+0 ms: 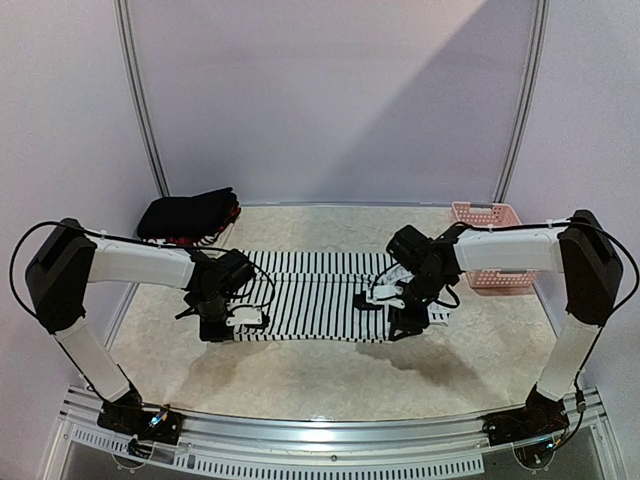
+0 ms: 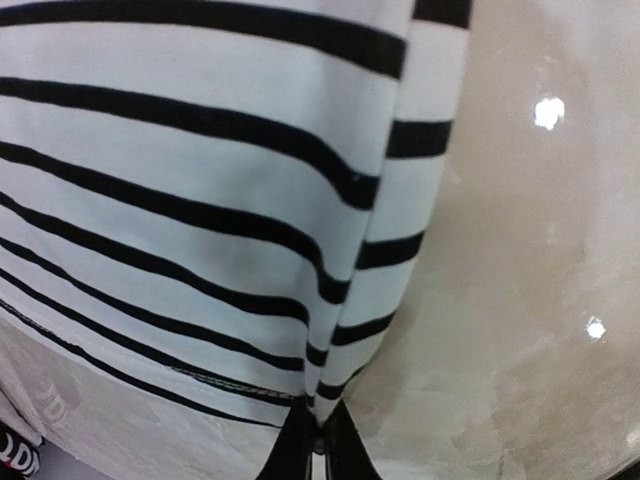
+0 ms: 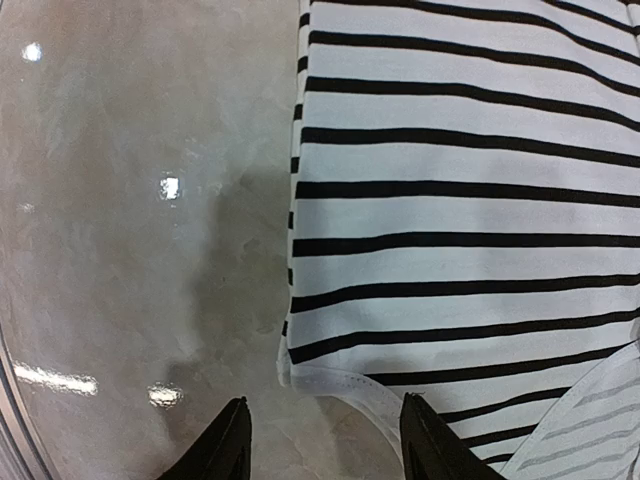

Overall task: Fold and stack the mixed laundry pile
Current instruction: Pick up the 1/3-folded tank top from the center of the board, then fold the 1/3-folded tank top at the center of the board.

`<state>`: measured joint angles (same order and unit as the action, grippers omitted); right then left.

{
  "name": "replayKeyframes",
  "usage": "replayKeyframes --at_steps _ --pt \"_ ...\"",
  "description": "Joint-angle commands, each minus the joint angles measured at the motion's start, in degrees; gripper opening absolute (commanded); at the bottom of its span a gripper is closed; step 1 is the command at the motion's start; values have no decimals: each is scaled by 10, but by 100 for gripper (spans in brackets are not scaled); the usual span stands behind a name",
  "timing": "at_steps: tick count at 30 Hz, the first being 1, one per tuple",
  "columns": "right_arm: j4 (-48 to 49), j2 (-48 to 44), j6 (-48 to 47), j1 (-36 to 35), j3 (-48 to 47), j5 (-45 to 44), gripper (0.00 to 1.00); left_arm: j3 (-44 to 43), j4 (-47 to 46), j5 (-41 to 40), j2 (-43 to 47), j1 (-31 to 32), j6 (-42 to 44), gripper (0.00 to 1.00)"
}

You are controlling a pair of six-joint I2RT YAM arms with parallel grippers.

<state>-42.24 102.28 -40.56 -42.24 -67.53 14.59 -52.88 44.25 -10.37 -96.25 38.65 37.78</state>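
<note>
A black-and-white striped tank top [image 1: 310, 290] lies spread flat across the middle of the table. My left gripper [image 1: 236, 322] is at its left edge, shut on a pinched fold of the striped cloth [image 2: 200, 200]; the fold rises out of the closed black fingers [image 2: 300, 455]. My right gripper [image 3: 325, 425] hovers open over the top's right corner [image 3: 460, 200], whose white hem lies between the two fingertips, untouched. In the overhead view the right gripper [image 1: 388, 302] sits at the top's right edge. A folded black garment [image 1: 188, 213] lies at the back left, with a red-and-black plaid piece [image 1: 205, 238] under it.
A pink perforated basket [image 1: 490, 245] stands at the back right, partly behind the right arm. The beige tabletop [image 1: 320, 375] runs in front of the tank top, with a metal rail [image 1: 330, 435] along the near edge.
</note>
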Motion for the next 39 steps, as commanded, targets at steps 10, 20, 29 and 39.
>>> replayKeyframes --at_steps 10,20,29,39 --pt "34 51 3 -27 8 -51 46 -4 -2 -1 16 10 -6 0" --pt "44 18 15 -27 1 -66 1 -17 -14 -46 38 9 -22 0" --pt "-7 15 12 12 -54 -53 0 -44 -25 -98 54 -6 -26 0" --pt "-68 57 3 44 -132 -20 0 -152 12 -128 -26 -43 -56 0"
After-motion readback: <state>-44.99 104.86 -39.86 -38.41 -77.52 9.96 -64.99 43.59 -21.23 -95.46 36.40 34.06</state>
